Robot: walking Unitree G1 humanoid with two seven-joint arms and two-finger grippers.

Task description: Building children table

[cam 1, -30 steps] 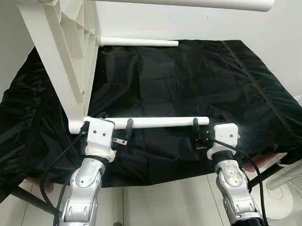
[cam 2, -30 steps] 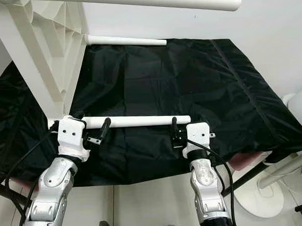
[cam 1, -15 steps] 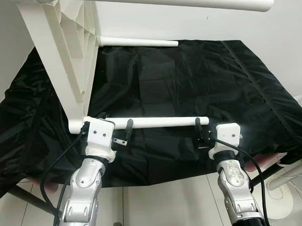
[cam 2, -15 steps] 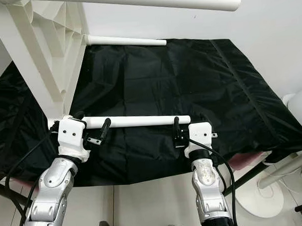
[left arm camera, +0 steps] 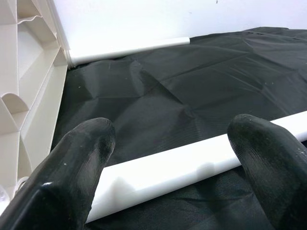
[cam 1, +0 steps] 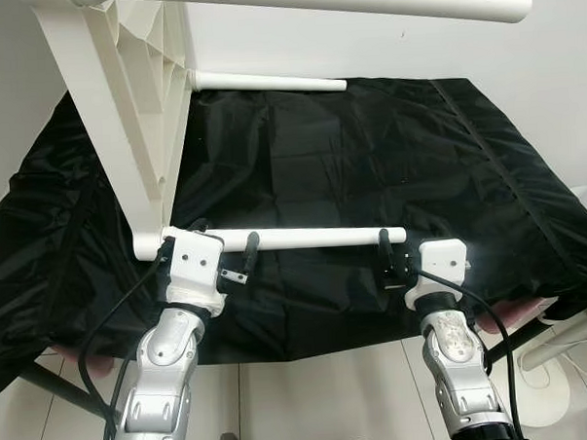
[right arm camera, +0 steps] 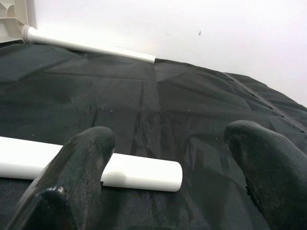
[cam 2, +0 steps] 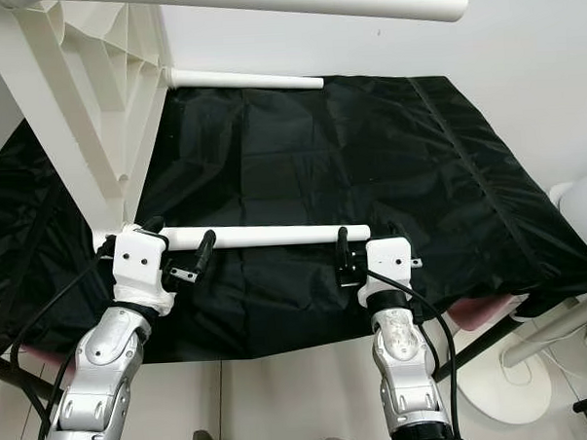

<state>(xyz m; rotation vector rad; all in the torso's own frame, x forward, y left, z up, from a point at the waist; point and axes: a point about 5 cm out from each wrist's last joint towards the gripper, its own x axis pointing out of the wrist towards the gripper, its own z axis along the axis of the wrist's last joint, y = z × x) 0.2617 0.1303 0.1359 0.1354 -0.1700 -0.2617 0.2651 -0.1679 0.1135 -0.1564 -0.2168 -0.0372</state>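
Black cloth bears a white table leg lying crosswise, seemingly between both spread grippers: left gripper, right gripper.

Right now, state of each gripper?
Left gripper: open, fingers over the near white leg, not clamped.
Right gripper: open, beside that leg's free end, holding nothing.

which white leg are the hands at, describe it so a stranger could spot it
On the black cloth a white tabletop stands on edge at the left. The near leg juts from its lowest corner, with the left hand and right hand alongside; the far leg lies by the wall.
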